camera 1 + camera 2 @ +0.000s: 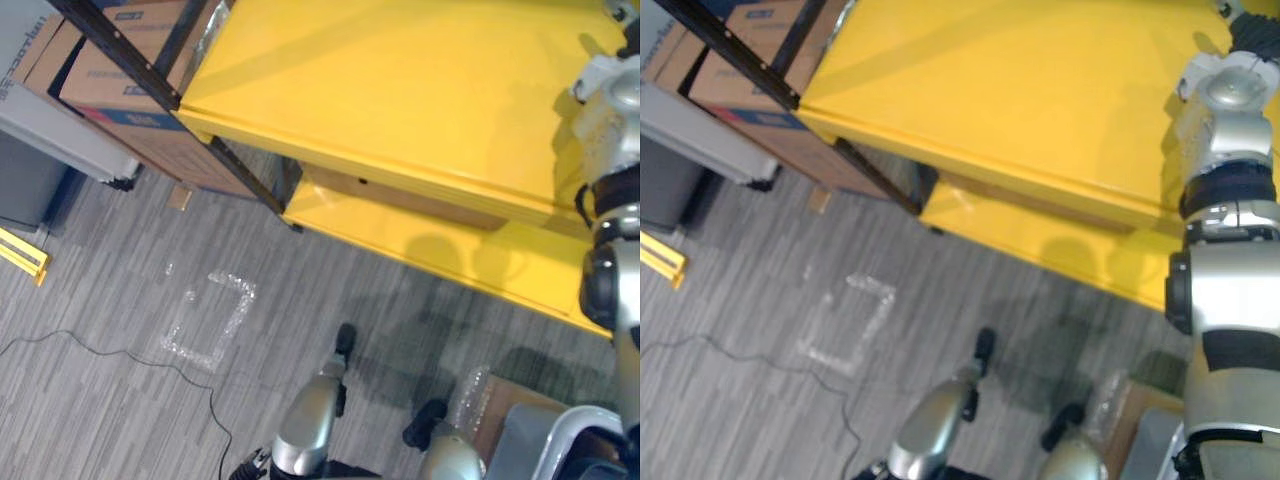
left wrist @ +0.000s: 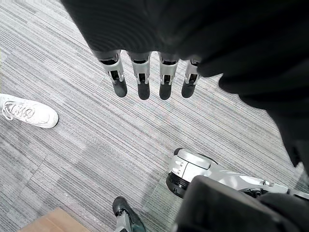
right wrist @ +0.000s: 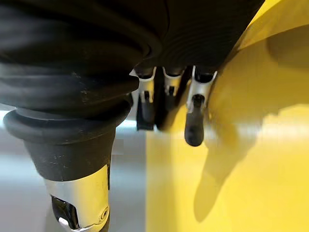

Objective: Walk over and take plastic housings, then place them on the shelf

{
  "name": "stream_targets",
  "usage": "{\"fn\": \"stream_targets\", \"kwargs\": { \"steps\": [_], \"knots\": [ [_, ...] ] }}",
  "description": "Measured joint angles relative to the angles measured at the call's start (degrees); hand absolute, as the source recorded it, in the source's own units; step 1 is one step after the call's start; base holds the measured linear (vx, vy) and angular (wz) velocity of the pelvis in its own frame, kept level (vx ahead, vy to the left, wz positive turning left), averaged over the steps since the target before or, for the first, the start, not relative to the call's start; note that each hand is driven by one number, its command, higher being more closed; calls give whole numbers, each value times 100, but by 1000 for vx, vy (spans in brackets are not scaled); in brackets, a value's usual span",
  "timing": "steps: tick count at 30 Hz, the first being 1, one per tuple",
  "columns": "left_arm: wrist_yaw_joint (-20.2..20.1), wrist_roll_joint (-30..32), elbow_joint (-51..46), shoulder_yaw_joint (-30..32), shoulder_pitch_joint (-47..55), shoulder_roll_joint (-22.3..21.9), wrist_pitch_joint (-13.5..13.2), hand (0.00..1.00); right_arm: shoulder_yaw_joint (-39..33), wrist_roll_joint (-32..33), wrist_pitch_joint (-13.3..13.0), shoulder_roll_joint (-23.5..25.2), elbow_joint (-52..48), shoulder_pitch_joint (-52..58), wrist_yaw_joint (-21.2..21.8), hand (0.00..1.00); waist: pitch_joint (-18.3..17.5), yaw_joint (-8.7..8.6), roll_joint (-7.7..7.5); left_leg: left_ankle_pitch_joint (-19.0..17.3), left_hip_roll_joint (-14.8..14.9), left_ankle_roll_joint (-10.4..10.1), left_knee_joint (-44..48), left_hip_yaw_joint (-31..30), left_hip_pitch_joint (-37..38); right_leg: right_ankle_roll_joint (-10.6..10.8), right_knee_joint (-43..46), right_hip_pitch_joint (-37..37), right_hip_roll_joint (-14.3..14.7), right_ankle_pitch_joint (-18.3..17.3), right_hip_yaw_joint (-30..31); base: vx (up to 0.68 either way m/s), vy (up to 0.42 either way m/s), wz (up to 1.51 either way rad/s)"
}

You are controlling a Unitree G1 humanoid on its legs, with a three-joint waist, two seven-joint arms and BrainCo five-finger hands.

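Observation:
A yellow shelf fills the upper part of the head views, with a wide top board (image 1: 400, 80) and a lower board (image 1: 450, 240). My right arm reaches up along its right side, and my right hand (image 1: 1252, 30) is over the top board at the far right corner. In the right wrist view its fingers (image 3: 195, 126) hang relaxed just above the yellow surface, the thumb (image 3: 77, 203) is apart, and nothing sits between them. My left hand (image 2: 140, 79) hangs by my side above the carpet, open and holding nothing. I see no plastic housing on the boards.
Cardboard boxes (image 1: 110, 80) stand behind a dark rack post (image 1: 120, 50) left of the shelf. A tape square (image 1: 210, 320) marks the grey carpet. A clear bag (image 1: 470, 400), a brown box (image 1: 515, 405) and a grey bin (image 1: 560, 440) sit at lower right. A person's white shoe (image 2: 26, 113) is nearby.

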Motion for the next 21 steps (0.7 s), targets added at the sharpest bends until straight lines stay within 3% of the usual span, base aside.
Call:
{"fn": "stream_targets", "kwargs": {
  "steps": [5,9,11,13,15,17,21],
  "knots": [
    [24,-131,-75,-64,1,3,3,0,-5,206,-74,-118,63,-48,-85,0,0,-2,0,6,10,-8,-27,4,-25,4,-76,-9,47,40,-3,-1,-18,0],
    [25,-153,-102,-90,-6,3,-78,0,3,319,-270,-174,132,-96,402,0,0,-2,0,16,16,-21,-66,12,-25,5,-76,-25,54,41,-3,1,-20,0],
    [20,-150,-105,-90,-6,3,-146,0,51,111,-451,-205,129,-96,1322,0,0,-16,0,16,21,-21,-71,17,-24,5,-62,-23,61,41,-2,8,-43,-1],
    [9,-145,-115,-83,-6,3,-167,0,157,-84,-629,-206,117,-93,1899,0,3,-43,-4,16,23,-21,-71,23,-21,5,-64,-20,61,41,-2,1,-36,-1],
    [8,-137,-139,-53,-5,3,-172,0,298,-73,-832,-213,60,-78,2294,0,16,-62,-23,16,28,-22,-71,43,2,5,-70,-4,62,41,9,-4,-37,-5],
    [15,-101,-279,95,21,6,-167,0,287,-64,-1350,-241,-518,229,2924,0,71,-82,-102,15,32,-21,-77,97,98,4,-88,56,66,42,85,-10,-38,-14],
    [37,-90,-574,331,163,113,-161,0,180,-44,-1725,-411,-1599,636,3609,0,175,-270,-259,14,31,-22,-86,99,300,20,-214,291,85,80,94,-18,-36,-5]
  ]
}}
